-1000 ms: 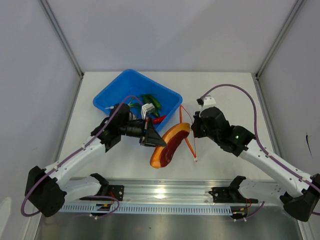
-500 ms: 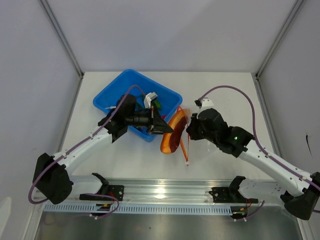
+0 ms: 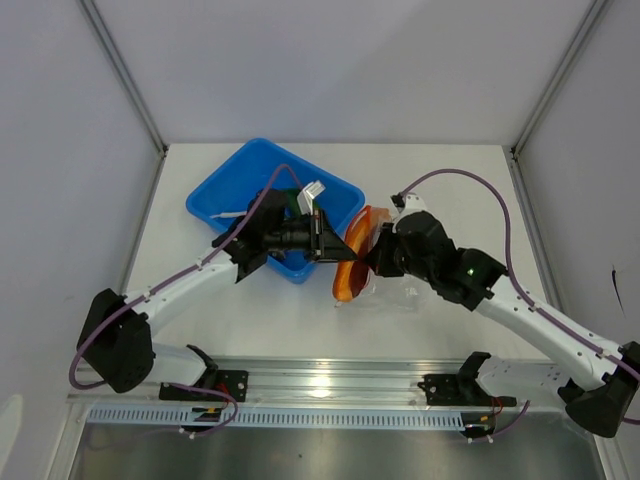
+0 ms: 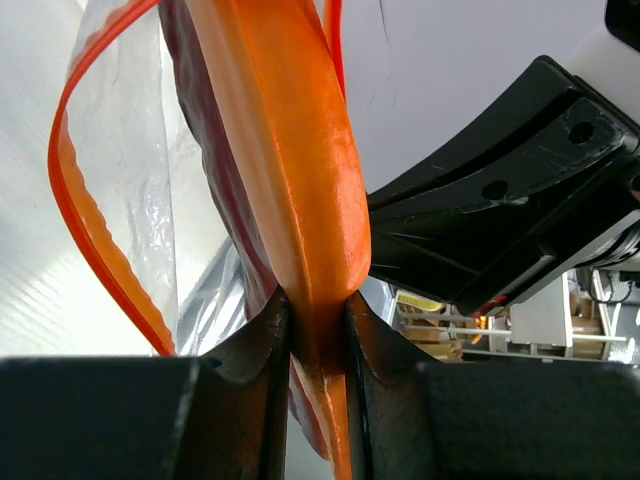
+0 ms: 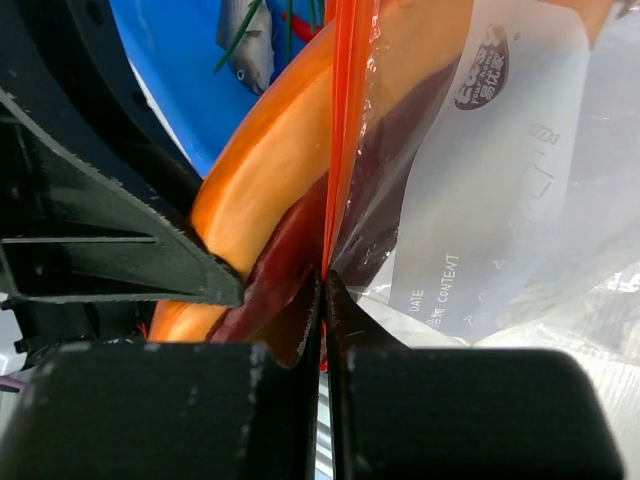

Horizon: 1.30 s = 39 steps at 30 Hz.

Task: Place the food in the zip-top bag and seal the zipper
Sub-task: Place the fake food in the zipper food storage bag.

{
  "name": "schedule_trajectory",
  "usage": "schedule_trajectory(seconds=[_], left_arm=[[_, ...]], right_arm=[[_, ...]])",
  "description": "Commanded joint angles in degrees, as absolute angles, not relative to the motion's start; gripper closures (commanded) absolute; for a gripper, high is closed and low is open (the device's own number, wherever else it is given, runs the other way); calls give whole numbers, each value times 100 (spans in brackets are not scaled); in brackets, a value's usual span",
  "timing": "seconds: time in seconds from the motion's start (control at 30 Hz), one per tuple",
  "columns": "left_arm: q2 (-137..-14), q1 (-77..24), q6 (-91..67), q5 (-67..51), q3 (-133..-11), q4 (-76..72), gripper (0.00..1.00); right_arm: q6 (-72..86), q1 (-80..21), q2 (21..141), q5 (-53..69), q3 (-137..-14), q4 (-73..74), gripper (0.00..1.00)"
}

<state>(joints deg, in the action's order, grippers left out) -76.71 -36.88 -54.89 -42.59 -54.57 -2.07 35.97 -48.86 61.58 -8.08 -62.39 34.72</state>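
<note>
While the left tool (image 4: 318, 322) holds the hot dog in the mouth of the bag (image 5: 500, 200), pinched by the right tool (image 5: 324, 292), other food (image 5: 245, 42) in the tray (image 3: 222, 197) and sealing remain.

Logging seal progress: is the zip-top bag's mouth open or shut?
Open: the zipper strips spread apart around the hot dog in the left wrist view.
</note>
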Motion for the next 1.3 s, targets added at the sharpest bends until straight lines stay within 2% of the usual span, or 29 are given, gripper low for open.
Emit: schedule_trajectory(seconds=[0.0,0.27,0.6,0.83,0.97,1.1,1.27], left_arm=[[-7708,-3718,-5124,-4245,-5371,-1124,99],[-7831,-3727,-4642,-4763,-5405,-1468,100],[-7928,-3718,-4289,-5044,-5502,-1687,99],[-7726,-3744,-3507,-4509,-5774,-694,99],[-7427,-4016,-3340,-3544,-5555,-808,98],[-7637,-4140,-3305,-4050,-5607,-941,98],[-7725,-4140,-2830,-4271,-5730,-432,99]], right_arm=[[3788,-4826,6047,-396,-6486,3349,100],[3384,-4474,5906,-70,-6574,3805,100],[2936,-4237,6161,1019,-6846,4051,100],[2725,-4035,6310,1502,-6891,4175,100],[2838,-4008,6442,1863,-6750,3912,100],[2892,-3973,6390,1854,-6706,3815,100],[2795,-3745,6249,1828,-6776,4051,100]])
